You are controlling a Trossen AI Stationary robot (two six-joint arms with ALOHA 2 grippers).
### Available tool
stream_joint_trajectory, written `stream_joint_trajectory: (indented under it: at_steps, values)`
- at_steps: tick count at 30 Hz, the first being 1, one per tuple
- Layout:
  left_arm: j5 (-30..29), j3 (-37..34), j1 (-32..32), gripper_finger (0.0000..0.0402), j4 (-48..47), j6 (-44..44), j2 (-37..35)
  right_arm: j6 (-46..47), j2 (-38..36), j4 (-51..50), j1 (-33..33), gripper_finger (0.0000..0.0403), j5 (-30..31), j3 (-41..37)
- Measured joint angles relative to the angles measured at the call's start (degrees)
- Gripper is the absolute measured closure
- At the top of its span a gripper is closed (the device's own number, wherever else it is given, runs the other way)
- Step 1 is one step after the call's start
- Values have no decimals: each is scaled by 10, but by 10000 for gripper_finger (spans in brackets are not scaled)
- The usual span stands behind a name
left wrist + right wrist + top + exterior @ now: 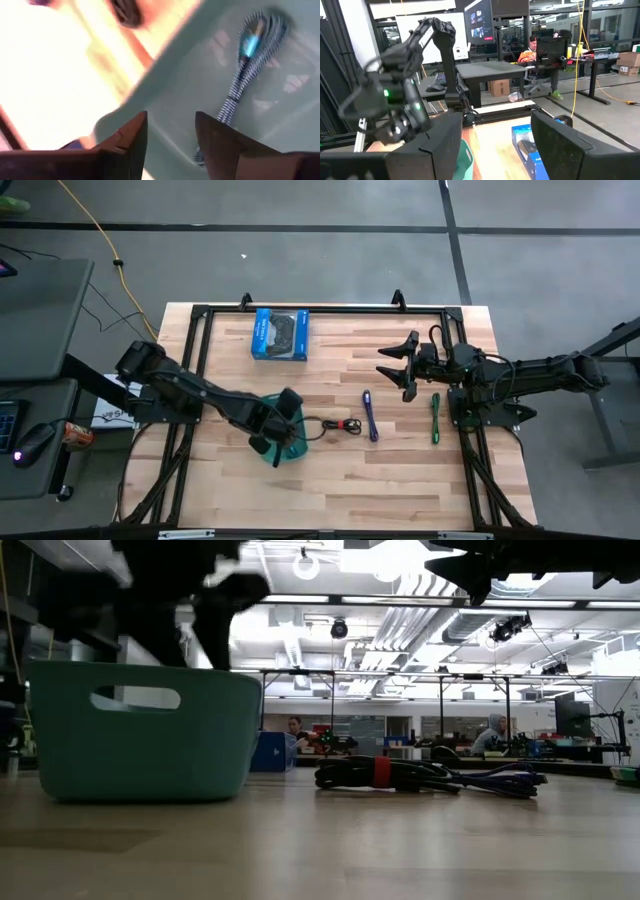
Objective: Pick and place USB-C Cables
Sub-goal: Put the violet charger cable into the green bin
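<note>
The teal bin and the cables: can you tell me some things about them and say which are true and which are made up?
1. The blue-teal cable lies inside the teal bin. True.
2. The left claw is squeezing that cable. False: its fingers are apart, above the bin, and hold nothing.
3. The black cable with the red tie is in the bin. False: it lies on the table beside the bin.
4. The purple cable and the green cable lie on the table. True.
5. The right claw holds the green cable. False: it is open and empty, above the table.

Three cables (371, 416) tabletop, one (239, 85) binned
</note>
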Motion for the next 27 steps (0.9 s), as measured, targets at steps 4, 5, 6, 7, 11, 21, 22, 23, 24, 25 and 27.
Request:
stream_joint_trajectory:
  at_steps: [4, 5, 6, 7, 11, 21, 22, 23, 24, 25, 27]
  values:
    - [16, 31, 16, 255, 22, -25, -39, 0, 0, 0, 0, 174, 0, 0]
    - [20, 31, 23, 255, 43, -28, -57, 0, 0, 0, 0, 174, 0, 0]
    - [27, 29, 30, 255, 67, -29, -76, 0, 0, 0, 0, 174, 0, 0]
    - [35, 24, 37, 255, 92, -29, -97, 2, 0, 0, 0, 174, 0, 0]
    - [116, -25, 78, 255, 246, -17, -195, 5, 0, -5, 0, 174, 0, 0]
    - [189, -278, 179, 255, 653, -26, -381, 11, 10, -8, 0, 174, 0, 0]
    - [187, -303, 186, 255, 673, -41, -394, 11, 11, -6, 0, 174, 0, 0]
    - [185, -327, 191, 255, 692, -60, -404, 11, 12, -8, 0, 174, 0, 0]
    - [180, -352, 195, 255, 710, -80, -412, 10, 12, -7, 0, 174, 0, 0]
    - [172, -375, 197, 255, 730, -99, -418, 10, 14, -2, 0, 174, 0, 0]
    - [151, -419, 199, 255, 779, -139, -425, 10, 15, 0, 0, 174, 0, 0]
